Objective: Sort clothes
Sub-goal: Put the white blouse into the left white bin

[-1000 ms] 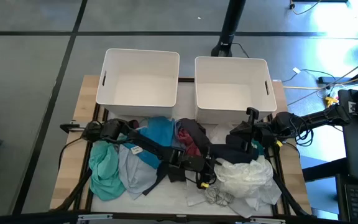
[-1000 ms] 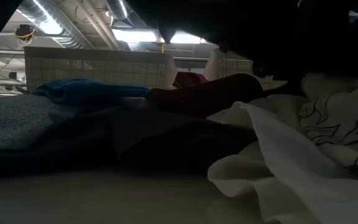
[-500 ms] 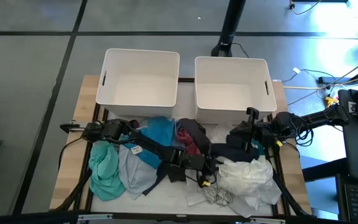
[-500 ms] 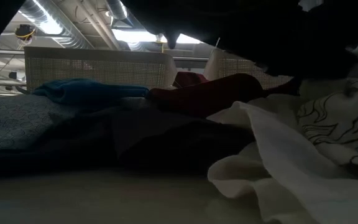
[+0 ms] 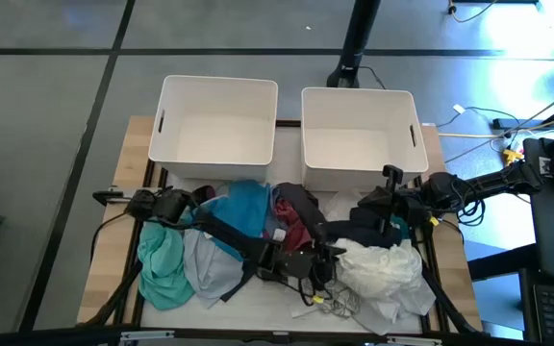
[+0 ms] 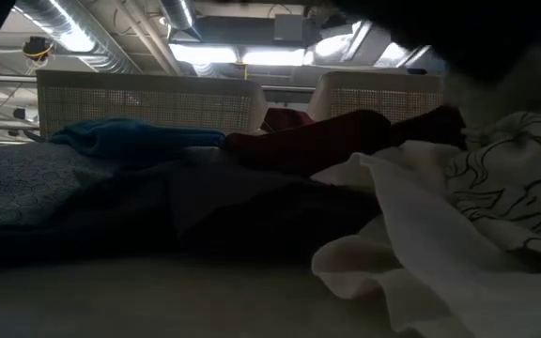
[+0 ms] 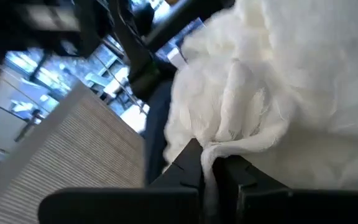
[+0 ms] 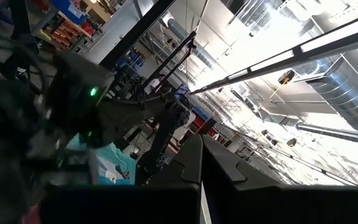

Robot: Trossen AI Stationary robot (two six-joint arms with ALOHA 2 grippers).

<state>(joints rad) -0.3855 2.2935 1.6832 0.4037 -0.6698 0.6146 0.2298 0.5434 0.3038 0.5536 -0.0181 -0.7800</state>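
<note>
A heap of clothes lies on the table in front of two white bins: teal-green [image 5: 162, 264], pale grey-blue [image 5: 208, 274], bright blue [image 5: 246, 205], dark red [image 5: 292, 223], black [image 5: 368, 235], a white garment [image 5: 383, 274] and a patterned white piece [image 5: 339, 306]. My left gripper [image 5: 327, 265] reaches across the heap to the white garment's left edge and is shut on it. My right gripper [image 5: 389, 204] waits shut at the right, above the black cloth, holding nothing. My left gripper pinches a bunched fold [image 7: 229, 148] at the white garment's edge between its two fingers. It comes nearly level from the table's left side. The fold stands up between the fingertips, and the rest of the garment [image 6: 440, 235] lies heaped on the table beyond.
Two white bins stand side by side at the far edge, the left bin [image 5: 166, 144] and the right bin [image 5: 308, 154]. My left arm lies across the bright blue and dark red clothes. Cables and a stand sit beyond the table's right side.
My left gripper has shut on the white garment's edge, rolled about its own axis and risen a little, moving almost straight up. The edge has only just been pinched; the rest of the garment has stayed on the table.
</note>
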